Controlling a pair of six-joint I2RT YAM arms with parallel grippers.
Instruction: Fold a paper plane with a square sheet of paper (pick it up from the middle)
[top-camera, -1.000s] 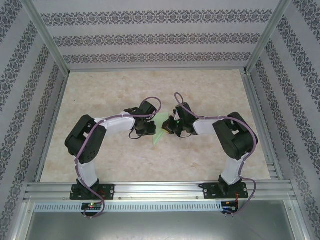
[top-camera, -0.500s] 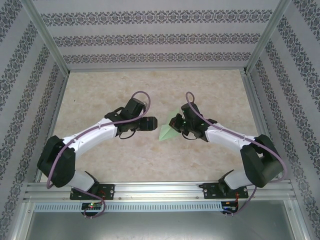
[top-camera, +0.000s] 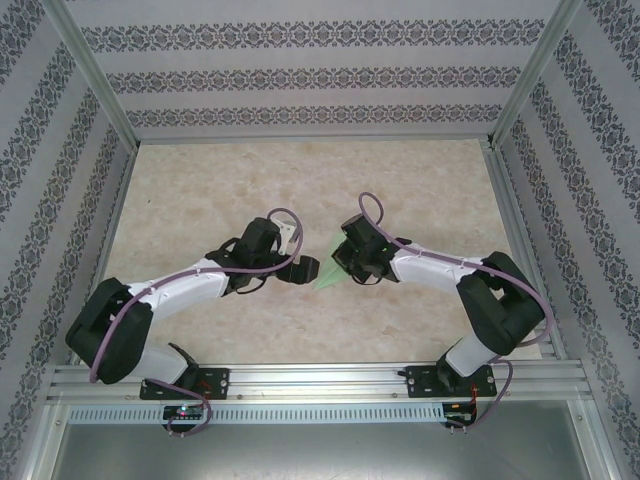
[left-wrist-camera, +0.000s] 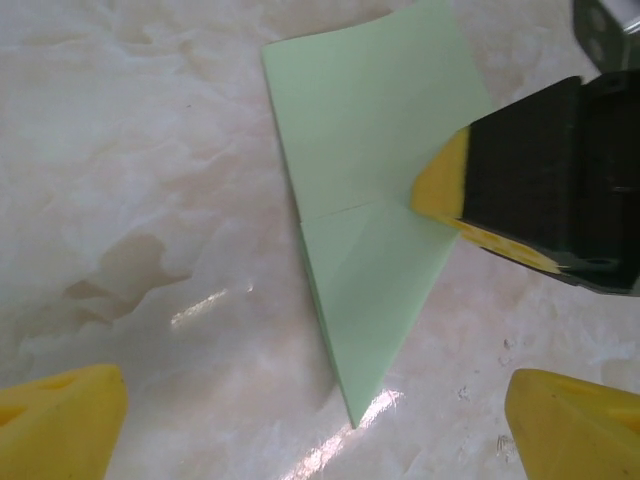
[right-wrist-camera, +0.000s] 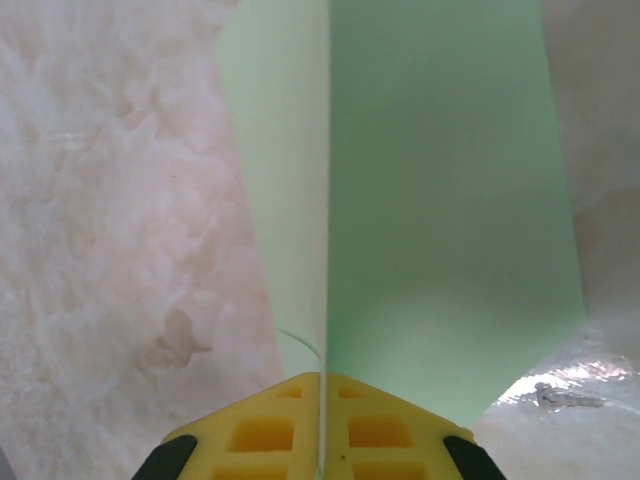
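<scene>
Pinching paper plane (left-wrist-camera: 370, 250), right end effector (right-wrist-camera: 322, 385) closed, left end effector (left-wrist-camera: 320, 425) wide, near its tip

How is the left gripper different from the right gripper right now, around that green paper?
The left gripper has its fingers spread wide and holds nothing; the right gripper has its fingers pressed together on an edge of the paper plane. The left gripper faces the plane's pointed end without touching it; the right gripper grips the paper from the opposite side. Both have yellow fingers.
</scene>
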